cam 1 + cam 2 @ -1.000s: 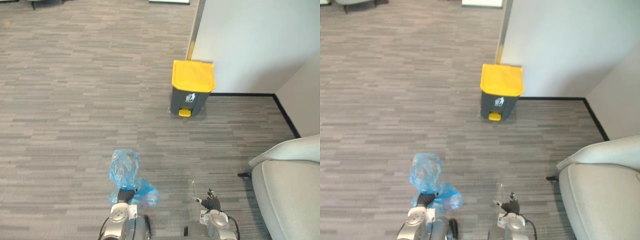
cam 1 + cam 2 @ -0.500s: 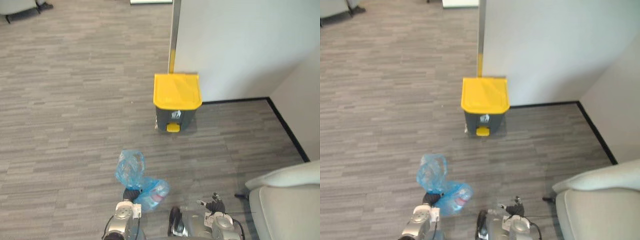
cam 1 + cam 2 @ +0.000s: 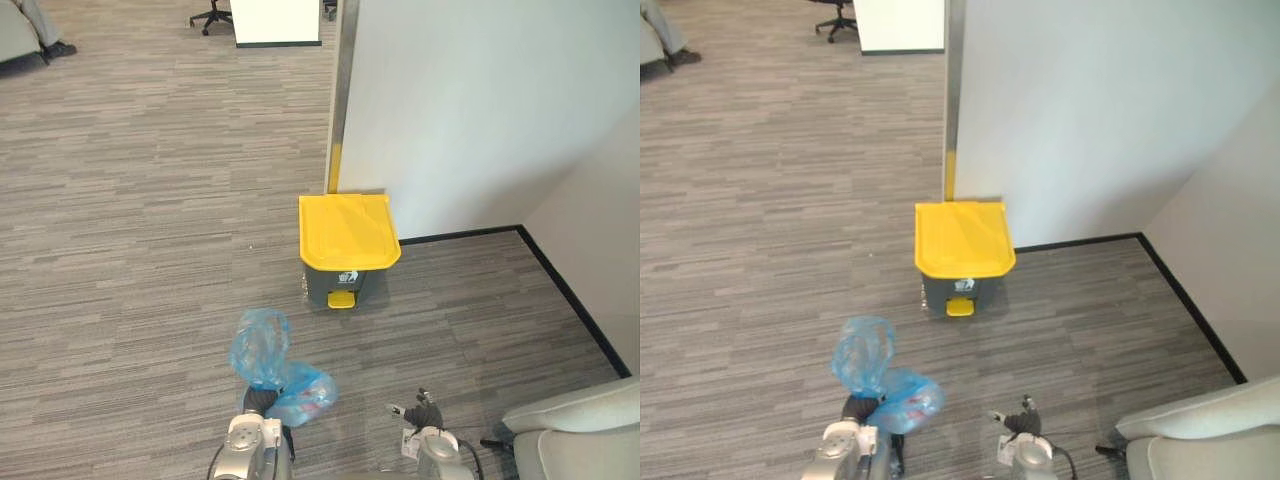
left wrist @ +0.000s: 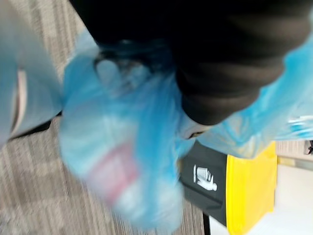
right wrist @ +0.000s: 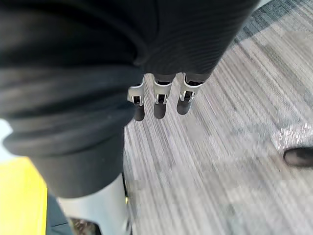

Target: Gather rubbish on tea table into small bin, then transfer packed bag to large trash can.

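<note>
one yellow-lidded bin point(image 3: 348, 245), grey carpet point(image 3: 130, 250); left fingers point(image 3: 259, 398) clutch blue bag point(image 3: 262, 345); right fingers point(image 5: 158, 105) slack.

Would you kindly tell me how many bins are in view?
1: the yellow-lidded bin stands on the floor against the wall; others may lie out of frame.

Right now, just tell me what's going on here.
The robot has the packed rubbish in hand, with the bin ahead. Its left hand grips a blue bag by the neck, off the floor. The grey trash can stands against the wall, its yellow lid closed. The right hand is empty, fingers relaxed.
</note>
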